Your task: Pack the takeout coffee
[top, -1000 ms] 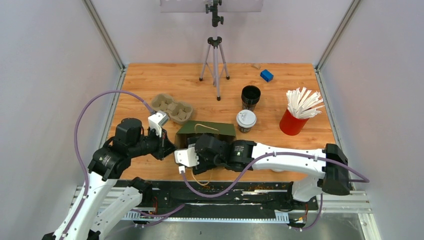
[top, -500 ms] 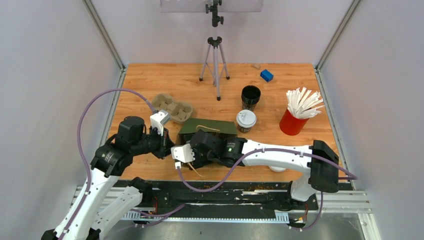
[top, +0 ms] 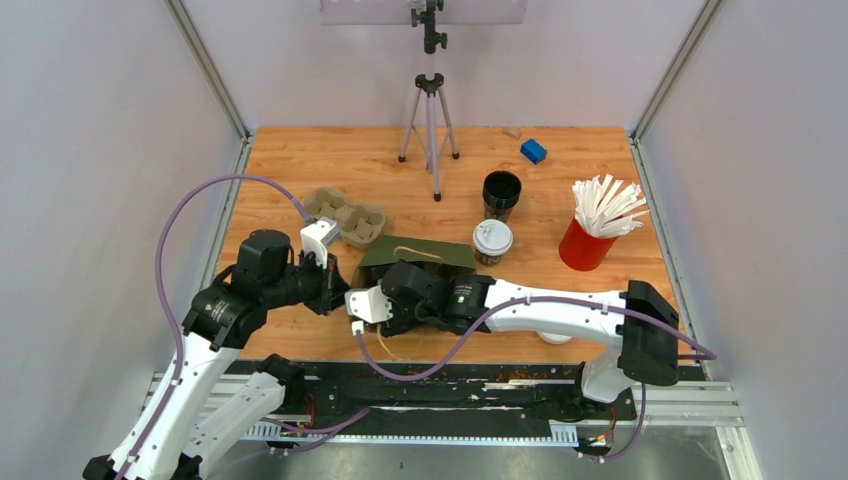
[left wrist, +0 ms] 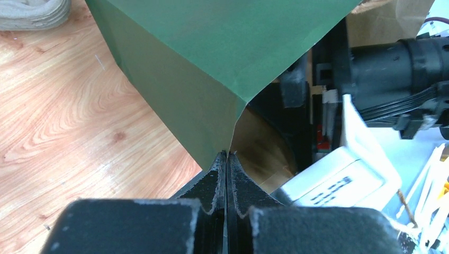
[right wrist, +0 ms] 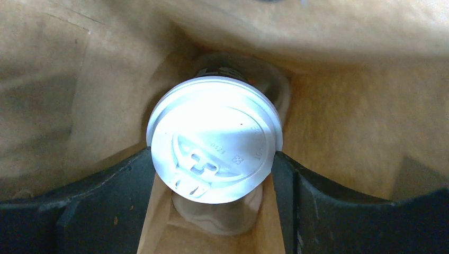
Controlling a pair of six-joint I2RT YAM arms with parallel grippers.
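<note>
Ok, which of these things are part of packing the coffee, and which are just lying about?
In the job: green bag, cup inside it, second lidded cup, left gripper, right gripper.
Lying about: black cup stack, red cup of stirrers, cardboard carrier, blue block, tripod.

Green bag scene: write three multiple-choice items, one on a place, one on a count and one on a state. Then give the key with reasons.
1. Where is the gripped cup?
A) in the cardboard tray
B) inside the green bag
C) beside the red cup

2. How many white-lidded cups stand out on the table in the top view?
A) one
B) two
C) three

3. How is the left gripper?
A) open above the tray
B) shut on a straw
C) shut on the bag's edge

Key:
1 B: brown paper walls surround it, between the fingers of the right gripper.
2 A: a single standing cup shows, just beyond the bag.
3 C: its fingertips meet on the green corner.
</note>
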